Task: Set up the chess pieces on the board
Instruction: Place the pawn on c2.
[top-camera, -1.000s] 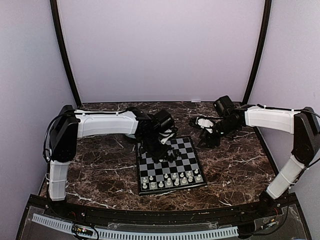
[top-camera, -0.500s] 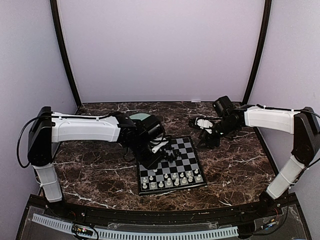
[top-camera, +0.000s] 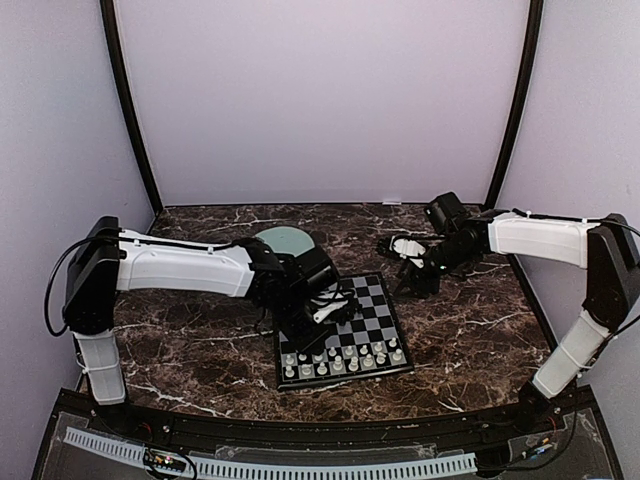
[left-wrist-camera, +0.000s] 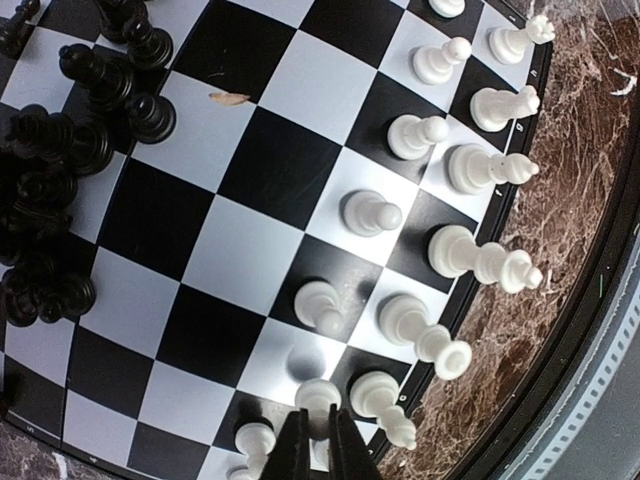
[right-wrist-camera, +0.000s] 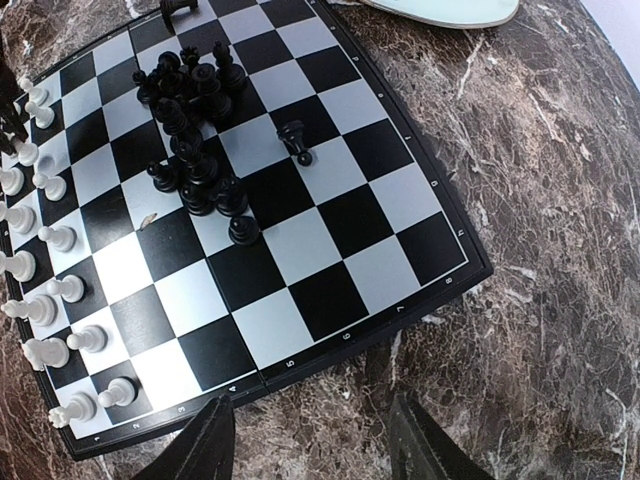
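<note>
Now that my left arm (top-camera: 190, 268) has dropped back from the black pieces (right-wrist-camera: 195, 150), board (top-camera: 375, 300): under it.
Left gripper (left-wrist-camera: 319, 425): at the white ranks (left-wrist-camera: 470, 170), nearly closed, white pawn (left-wrist-camera: 318, 395) at the tips; grip unconfirmed.
Right gripper (right-wrist-camera: 311, 410): spread, empty, board just ahead.
Black pieces: heaped, unsorted; white side nearly done.

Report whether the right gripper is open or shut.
Open. The right gripper shows both fingers wide apart, only marble tabletop between them, nothing held.
</note>
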